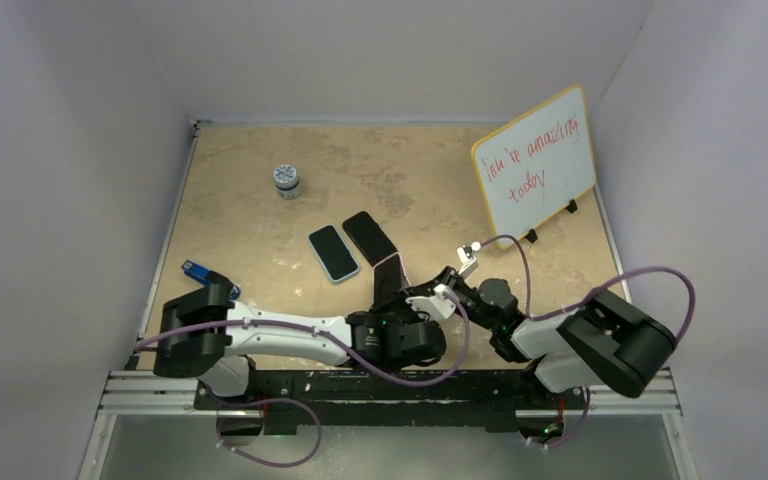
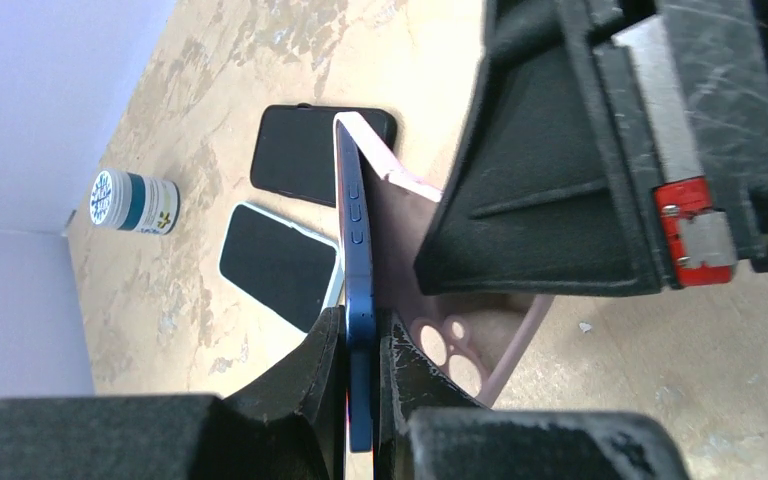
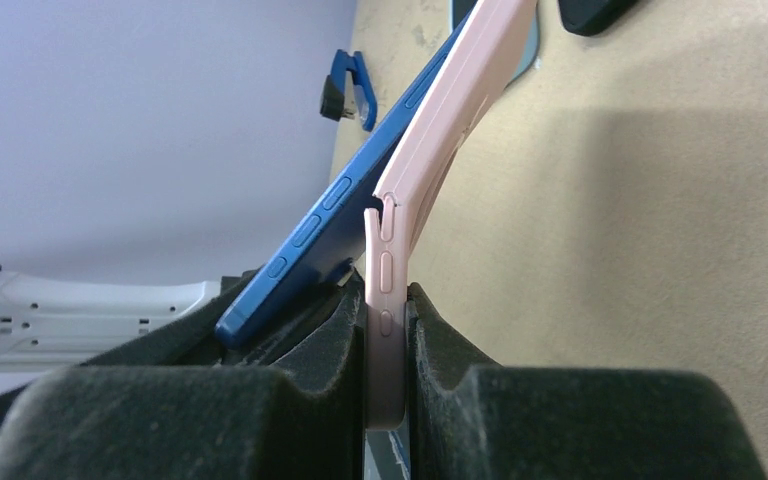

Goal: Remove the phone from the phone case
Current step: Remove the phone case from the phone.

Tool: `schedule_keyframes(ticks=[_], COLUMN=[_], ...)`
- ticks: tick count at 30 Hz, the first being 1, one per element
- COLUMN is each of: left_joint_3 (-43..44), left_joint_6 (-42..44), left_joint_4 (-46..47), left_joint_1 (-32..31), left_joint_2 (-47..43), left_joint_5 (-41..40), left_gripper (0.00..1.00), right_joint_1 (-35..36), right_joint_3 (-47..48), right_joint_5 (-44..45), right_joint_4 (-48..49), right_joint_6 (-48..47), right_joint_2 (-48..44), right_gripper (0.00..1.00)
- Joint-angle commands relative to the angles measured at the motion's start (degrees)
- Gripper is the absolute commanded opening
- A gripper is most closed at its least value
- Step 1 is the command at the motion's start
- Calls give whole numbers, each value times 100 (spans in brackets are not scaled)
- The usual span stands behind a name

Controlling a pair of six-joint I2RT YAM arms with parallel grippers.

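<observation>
The left fingers (image 2: 305,385) are closed tight on the near end of a thin dark blue phone (image 2: 360,290). The phone is held on its edge, with the side buttons showing. The right fingers (image 3: 450,350) are closed tight on one end of a soft pink phone case (image 3: 430,160), which is pinched flat between the two pads.

Close to the fingers, the phone and the case are seen to be apart, with a gap between them like an open mouth. Farther out the two are touching, and the far end of the phone is tucked under the pink lip of the case. The case is bent back. Both things are held up over the sandy brown bench (image 1: 260,160), between the two arms, near the front.

The peeling step is judged to be in hand. The phone is partly out and not yet free. For the next move, both holds need to be kept firm while the case is pulled farther off, or the phone is slid out from under the lip. A slow pull is called for, since the soft case could slip from the pads.

Behind, a flat black phone (image 1: 368,236) and a phone with a pale blue rim (image 1: 332,252) are laid side by side. A small round jar (image 1: 285,179) is set farther back. A white board with red writing (image 1: 535,160) is leaned at the right, and a small blue thing (image 1: 196,270) is lying at the left.
</observation>
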Motion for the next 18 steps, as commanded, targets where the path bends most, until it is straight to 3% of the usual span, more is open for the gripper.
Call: schedule_keyframes(ticks=[1, 9, 14, 18], left_joint_3=[275, -278, -601, -819], left_joint_6=[-335, -251, -102, -68], left_joint_4=[-108, 619, 1100, 1244], left_joint_1=[-323, -323, -323, -323], left_joint_2=[-911, -2325, -3037, -3381], left_joint_5=[318, 1142, 1718, 1718], left_gripper=[0, 0, 0, 0], right_joint_1=[-133, -142, -215, -448], right_joint_3=[139, 219, 391, 635], right_joint_5=[1102, 2209, 2657, 2674], right_joint_4=[-875, -3199, -3715, -3627], right_joint_6=[-521, -1107, -1342, -1549], right_joint_2=[-822, -2382, -2781, -2541], right_gripper=[0, 0, 0, 0])
